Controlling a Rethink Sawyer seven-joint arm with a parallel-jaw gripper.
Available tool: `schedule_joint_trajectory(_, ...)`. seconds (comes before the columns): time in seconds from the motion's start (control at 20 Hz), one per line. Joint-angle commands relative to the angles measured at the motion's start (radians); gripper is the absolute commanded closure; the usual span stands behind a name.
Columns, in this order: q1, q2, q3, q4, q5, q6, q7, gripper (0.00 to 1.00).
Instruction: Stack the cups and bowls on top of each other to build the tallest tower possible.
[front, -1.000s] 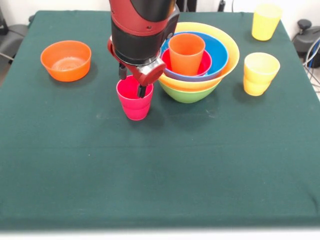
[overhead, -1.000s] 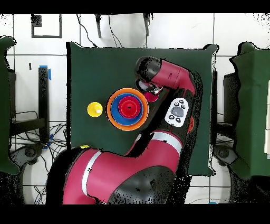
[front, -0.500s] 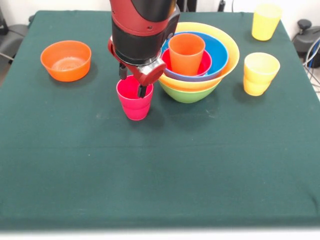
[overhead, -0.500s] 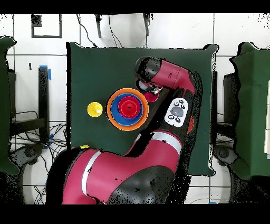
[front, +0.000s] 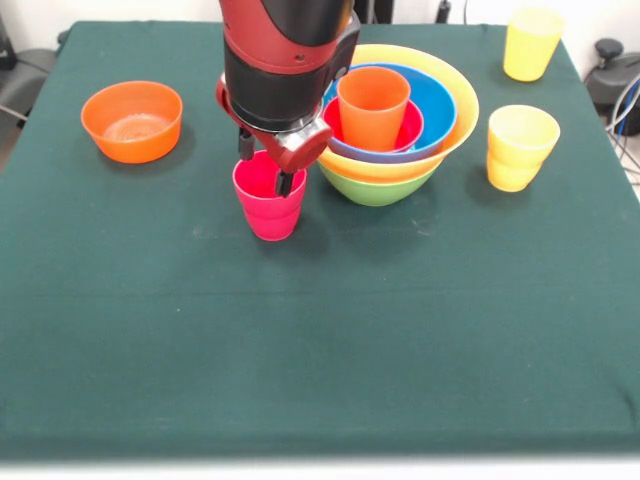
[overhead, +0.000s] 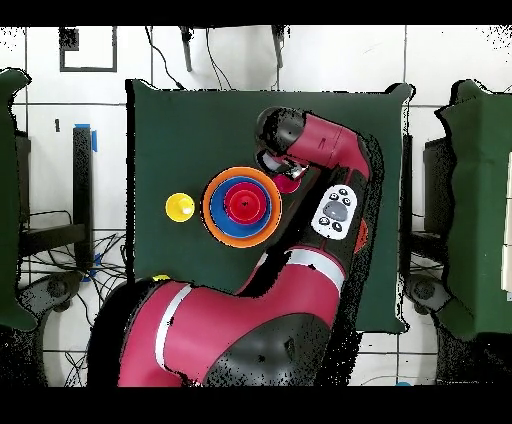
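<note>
On the table the tower stands right of centre toward the far side: bowls nested one in another, with a cup upright in the innermost. Just left of the tower and a little nearer stands a second cup, close beside the lowest bowl. The gripper hangs over it with its jaws apart, one finger inside the cup and the other outside its far-left rim. A lone bowl sits well apart at the far left. Right of the tower stands a third cup – and behind that, at the far right corner, a fourth.
</note>
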Motion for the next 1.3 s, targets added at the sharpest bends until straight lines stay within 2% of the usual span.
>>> schedule_joint_trajectory(0.05,0.023,0.060,0.095,-0.043,-0.010,0.048,0.122,0.00)
schedule_joint_trajectory(0.75,0.044,0.107,0.084,-0.141,0.015,0.103,0.181,0.00)
schedule_joint_trajectory(0.85,0.050,0.102,0.081,-0.128,0.023,0.099,0.197,0.00)
schedule_joint_trajectory(1.0,0.046,0.088,0.099,-0.054,0.038,0.041,0.196,0.00)
schedule_joint_trajectory(1.3,0.048,0.102,0.089,-0.030,0.027,0.009,0.179,0.00)
